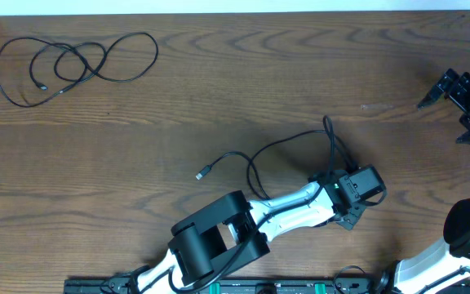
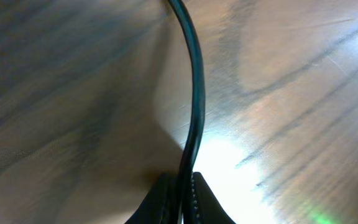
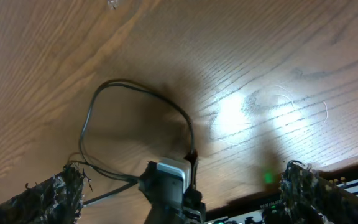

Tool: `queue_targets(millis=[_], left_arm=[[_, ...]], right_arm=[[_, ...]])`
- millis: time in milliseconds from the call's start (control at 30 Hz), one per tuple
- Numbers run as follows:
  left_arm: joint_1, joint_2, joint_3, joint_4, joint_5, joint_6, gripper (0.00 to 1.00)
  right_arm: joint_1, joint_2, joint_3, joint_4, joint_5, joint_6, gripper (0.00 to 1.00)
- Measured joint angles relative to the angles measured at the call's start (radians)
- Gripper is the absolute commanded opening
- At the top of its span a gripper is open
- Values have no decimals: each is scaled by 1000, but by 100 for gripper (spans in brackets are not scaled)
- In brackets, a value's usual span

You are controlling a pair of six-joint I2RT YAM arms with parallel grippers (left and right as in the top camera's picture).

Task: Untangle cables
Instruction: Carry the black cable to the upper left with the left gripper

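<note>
Worktop is brown wood grain with a slight satin sheen catching glare, and the black cable looks smooth, faintly glossy plastic.

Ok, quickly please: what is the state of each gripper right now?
Left gripper: closed, holding the black cable.
Right gripper: open, holding nothing.

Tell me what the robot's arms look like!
The left arm has white tubes and chunky black joints. The left pincer is black with a green light. The right pincer is all black, with rough, fuzzy-looking fingers.
</note>
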Motion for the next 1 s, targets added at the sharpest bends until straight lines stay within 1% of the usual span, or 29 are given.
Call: queue_targets(millis=[100,200,333,567,667,800,1000], left_arm=[[17,-5,8,-53,-35,0,8],[64,-19,7,-121,-71,0,7],[167,-84,-4,-200,-100,-13,8],[360,-343,-4,-314,-119,-51,8],[443,-424,-3,-370,-123,-57,7],[527,-464,-3,-436,-123,-73,7],[723,-483,-3,-566,-124,-136,7]], right_arm=[[0,0,0,0,0,0,99],[0,0,0,0,0,0,99],[0,0,0,0,0,0,99],[0,0,0,0,0,0,99],[0,0,0,0,0,0,99],[0,0,0,0,0,0,99],[0,0,0,0,0,0,99]])
